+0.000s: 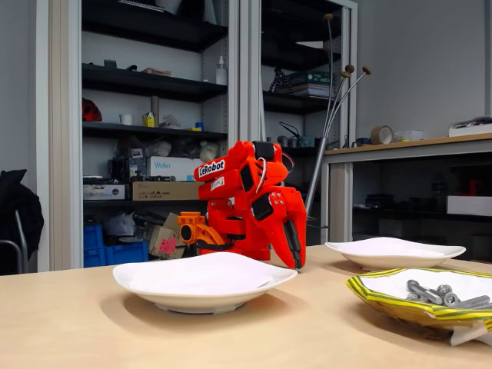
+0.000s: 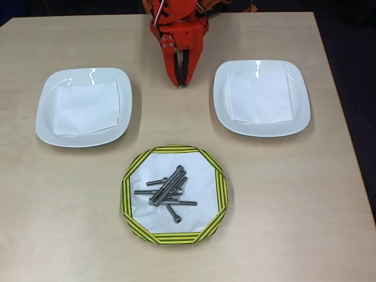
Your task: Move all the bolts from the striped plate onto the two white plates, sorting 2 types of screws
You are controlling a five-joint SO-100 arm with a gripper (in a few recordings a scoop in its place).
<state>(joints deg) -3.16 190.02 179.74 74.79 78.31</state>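
Observation:
The striped plate (image 2: 132,176) (image 1: 369,296) sits near the table's front in the overhead view, with a yellow and dark green rim. Several silver bolts (image 2: 169,189) (image 1: 442,294) lie heaped in its white centre. Two white plates flank it further back: one at the left (image 2: 47,111) (image 1: 154,280) and one at the right (image 2: 299,111) (image 1: 361,250), each with a white paper sheet inside. My red gripper (image 2: 181,82) (image 1: 297,264) rests between the two white plates, fingertips down near the table, shut and holding nothing.
The red arm's base (image 2: 176,17) stands at the table's far edge. In the fixed view, shelves and a side bench (image 1: 407,146) stand behind the table. Bare wood surrounds the plates.

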